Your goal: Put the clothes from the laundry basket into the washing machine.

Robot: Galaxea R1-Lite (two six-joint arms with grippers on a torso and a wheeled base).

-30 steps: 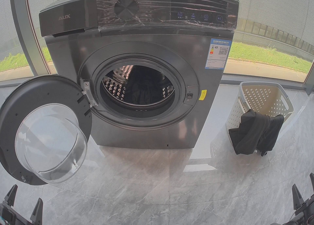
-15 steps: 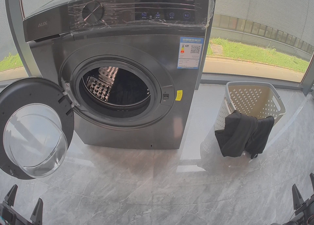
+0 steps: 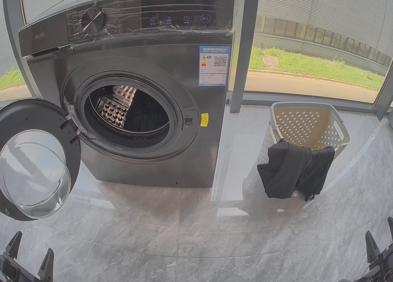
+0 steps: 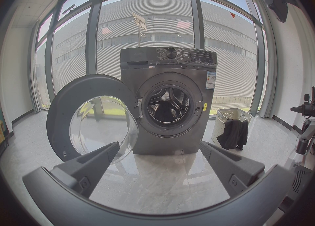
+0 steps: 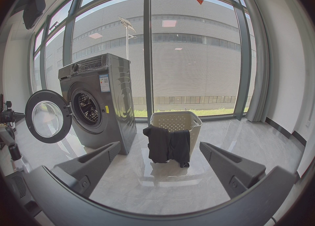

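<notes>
Head view: the dark clothes (image 3: 294, 168) drape over the near rim of the laundry basket (image 3: 323, 108), on the floor right of the washing machine (image 3: 163, 147), whose door (image 3: 24, 114) stands open. The left fingers (image 3: 46, 262) and right fingers (image 3: 371, 248) sit low and near, well apart from the clothes.

Left wrist view: the fingers are spread wide and empty, with the clothes far beyond the tips.

Right wrist view: the fingers are wide and empty. The clothes show between them, well ahead, their long axis hanging down the basket's front wall.
</notes>
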